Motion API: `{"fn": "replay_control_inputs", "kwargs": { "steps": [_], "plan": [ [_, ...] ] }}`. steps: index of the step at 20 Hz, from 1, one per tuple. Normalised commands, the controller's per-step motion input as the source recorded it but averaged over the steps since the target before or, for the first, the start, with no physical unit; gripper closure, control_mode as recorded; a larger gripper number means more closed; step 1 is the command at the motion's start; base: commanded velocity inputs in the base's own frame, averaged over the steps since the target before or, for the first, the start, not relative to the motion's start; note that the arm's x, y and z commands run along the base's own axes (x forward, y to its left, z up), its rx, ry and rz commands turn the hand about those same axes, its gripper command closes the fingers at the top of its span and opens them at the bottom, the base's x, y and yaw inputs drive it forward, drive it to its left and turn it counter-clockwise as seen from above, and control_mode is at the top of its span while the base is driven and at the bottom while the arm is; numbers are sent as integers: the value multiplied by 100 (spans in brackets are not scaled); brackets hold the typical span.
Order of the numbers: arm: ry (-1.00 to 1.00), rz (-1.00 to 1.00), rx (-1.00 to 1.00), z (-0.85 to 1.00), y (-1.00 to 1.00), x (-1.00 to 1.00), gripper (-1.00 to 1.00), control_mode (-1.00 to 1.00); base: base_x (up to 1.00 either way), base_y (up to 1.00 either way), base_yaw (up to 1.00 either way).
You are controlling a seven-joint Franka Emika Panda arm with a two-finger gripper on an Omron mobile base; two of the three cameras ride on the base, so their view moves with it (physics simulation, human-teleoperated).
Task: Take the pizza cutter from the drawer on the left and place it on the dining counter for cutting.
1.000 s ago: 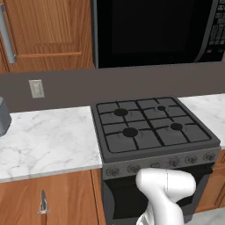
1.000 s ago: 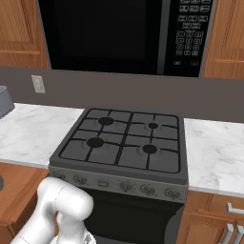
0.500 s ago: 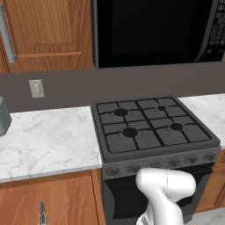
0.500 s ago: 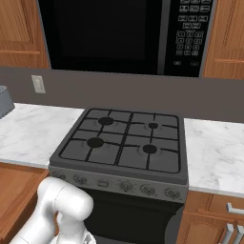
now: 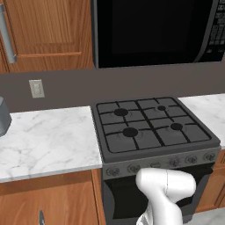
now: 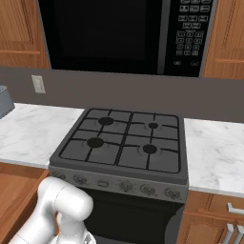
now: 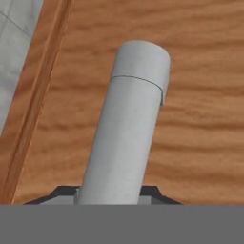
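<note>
drawer [image 7: 200, 119] | gripper [image 7: 112, 193] clamped on bar handle [image 7: 128, 128]; stove [image 5: 151, 127] alongside

The stove [image 5: 151, 132] sat between two benches [image 5: 46, 140], under the microwave [image 6: 126, 35]. An outlet [image 5: 36, 88] was on the wall behind the left bench.

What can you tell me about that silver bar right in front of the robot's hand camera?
It is the drawer handle, a smooth round bar of matte silvery-grey metal with a faint seam near its flat-cut end. It stands just off the warm-brown wood-grain drawer front and runs from the frame's bottom toward its top. The gripper is shut on it, its dark fingertips showing either side at the bottom.
</note>
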Motion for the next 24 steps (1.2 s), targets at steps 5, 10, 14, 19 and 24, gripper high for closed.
{"fn": "replay_control_inputs", "kwargs": {
  "steps": [5, 10, 14, 19, 24],
  "plan": [
    [0, 0, 0, 6, 0, -65, -100, -100, 0, 0, 0],
    [0, 0, 0, 33, 0, -88, -100, -100, 0, 0, 0],
    [-3, -1, 0, 74, 0, -69, -100, -100, 0, 0, 0],
    [0, 0, 0, 98, -1, -44, -100, -100, 0, 0, 0],
    [-4, 0, 1, 99, -7, -36, -100, -100, 0, 0, 0]
  ]
}}
